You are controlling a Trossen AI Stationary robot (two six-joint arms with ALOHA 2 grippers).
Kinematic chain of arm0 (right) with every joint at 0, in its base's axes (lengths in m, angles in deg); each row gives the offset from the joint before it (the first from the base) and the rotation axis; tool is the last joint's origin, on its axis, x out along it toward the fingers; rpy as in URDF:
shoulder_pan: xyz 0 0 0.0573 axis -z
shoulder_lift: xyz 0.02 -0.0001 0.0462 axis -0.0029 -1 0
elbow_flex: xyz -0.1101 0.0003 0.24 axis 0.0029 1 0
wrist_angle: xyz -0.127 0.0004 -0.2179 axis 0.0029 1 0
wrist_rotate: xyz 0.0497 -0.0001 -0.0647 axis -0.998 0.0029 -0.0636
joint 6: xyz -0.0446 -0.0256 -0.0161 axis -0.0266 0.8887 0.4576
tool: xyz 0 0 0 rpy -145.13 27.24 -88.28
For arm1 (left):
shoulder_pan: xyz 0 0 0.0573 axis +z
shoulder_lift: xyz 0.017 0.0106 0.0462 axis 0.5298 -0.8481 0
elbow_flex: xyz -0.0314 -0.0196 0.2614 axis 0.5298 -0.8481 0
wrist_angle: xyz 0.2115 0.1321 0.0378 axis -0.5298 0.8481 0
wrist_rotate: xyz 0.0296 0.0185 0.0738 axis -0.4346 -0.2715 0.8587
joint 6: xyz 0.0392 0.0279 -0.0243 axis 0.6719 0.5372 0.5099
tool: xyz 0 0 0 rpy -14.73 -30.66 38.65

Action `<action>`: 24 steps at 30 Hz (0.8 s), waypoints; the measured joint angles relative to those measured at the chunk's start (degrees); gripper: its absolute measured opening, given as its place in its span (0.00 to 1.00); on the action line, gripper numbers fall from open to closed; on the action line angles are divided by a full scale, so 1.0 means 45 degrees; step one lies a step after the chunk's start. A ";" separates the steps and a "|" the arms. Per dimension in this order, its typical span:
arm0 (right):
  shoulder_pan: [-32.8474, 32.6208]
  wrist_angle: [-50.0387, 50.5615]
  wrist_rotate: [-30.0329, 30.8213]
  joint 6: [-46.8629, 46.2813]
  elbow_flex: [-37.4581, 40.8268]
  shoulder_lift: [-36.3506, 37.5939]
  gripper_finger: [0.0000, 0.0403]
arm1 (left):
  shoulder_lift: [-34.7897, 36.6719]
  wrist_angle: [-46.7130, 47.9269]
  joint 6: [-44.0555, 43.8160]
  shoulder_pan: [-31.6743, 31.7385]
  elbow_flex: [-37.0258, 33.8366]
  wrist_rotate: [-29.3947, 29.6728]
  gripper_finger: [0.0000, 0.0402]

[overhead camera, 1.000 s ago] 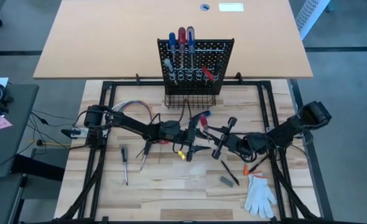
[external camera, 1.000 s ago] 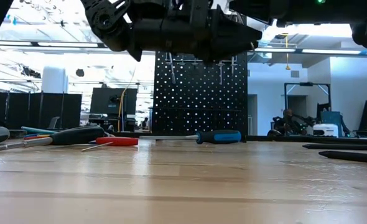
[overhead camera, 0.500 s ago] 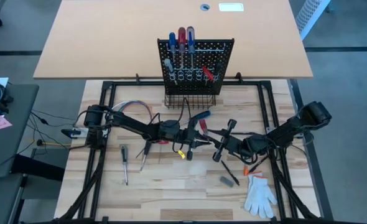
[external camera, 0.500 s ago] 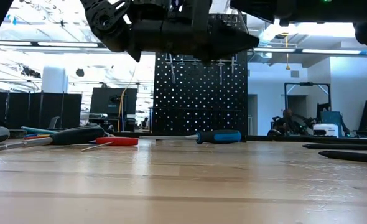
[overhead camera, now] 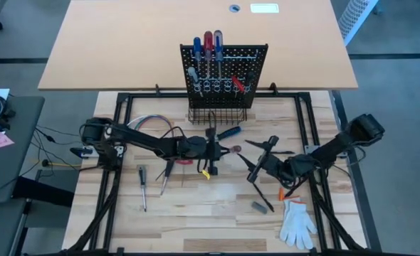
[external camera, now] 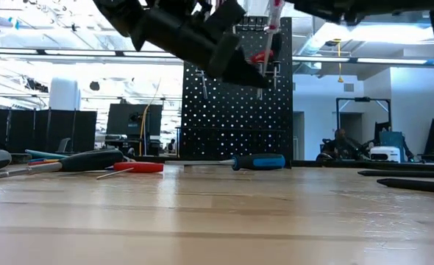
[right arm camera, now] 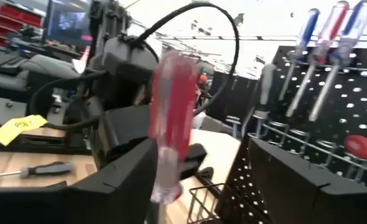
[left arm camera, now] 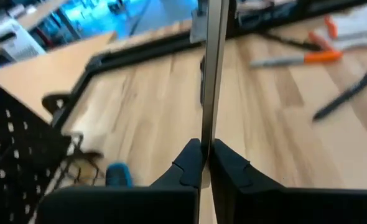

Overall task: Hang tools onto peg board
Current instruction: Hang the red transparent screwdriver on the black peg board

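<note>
From above, the left gripper [overhead camera: 225, 148] sits mid-desk just in front of the peg board [overhead camera: 223, 71], clamped on a red-handled screwdriver [overhead camera: 233, 149]; the right gripper [overhead camera: 261, 155], fingers spread and empty, is just beside it. A blue-handled screwdriver [overhead camera: 228, 132] lies near the wire basket, a white glove [overhead camera: 296, 222] at the desk's [overhead camera: 196, 213] near right corner. At table height, the red tool [external camera: 270, 33] hangs high before the board [external camera: 235, 118]. The left wrist view shows its shaft [left arm camera: 213, 74] pinched between closed fingers [left arm camera: 186, 165] (handle unseen). The right wrist view faces the red handle [right arm camera: 170, 118].
</note>
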 joint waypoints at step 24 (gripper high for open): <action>0.1583 0.2964 -0.4116 -0.4342 -0.0001 0.0431 0.23 | -0.0006 0.1275 -0.0950 -0.0083 -0.0010 -0.0082 0.01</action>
